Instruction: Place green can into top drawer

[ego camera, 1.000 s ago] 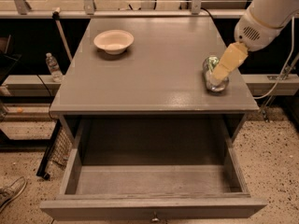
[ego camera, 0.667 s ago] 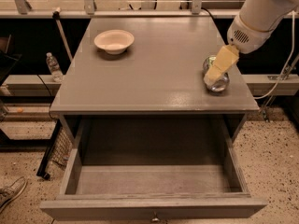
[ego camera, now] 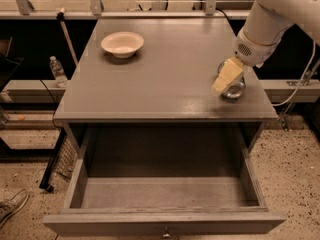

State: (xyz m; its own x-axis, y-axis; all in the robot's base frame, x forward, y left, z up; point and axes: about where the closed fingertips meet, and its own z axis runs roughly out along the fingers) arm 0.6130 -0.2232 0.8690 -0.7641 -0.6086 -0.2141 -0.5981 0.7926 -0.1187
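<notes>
Gripper [ego camera: 224, 83]: shifted slightly lower and leftward against green can [ego camera: 235, 90] on desk [ego camera: 165, 79], not grasping it, whether open or closed cannot be told; can unlifted, top drawer [ego camera: 165, 194] open.

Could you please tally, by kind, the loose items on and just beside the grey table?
Bowls: 1, the cream bowl on the table, back left.
Cans: 1, the green can near the table's right edge, with the gripper down at it.
Bottles: 1, the water bottle on the ledge left of the table.
Total: 3
</notes>
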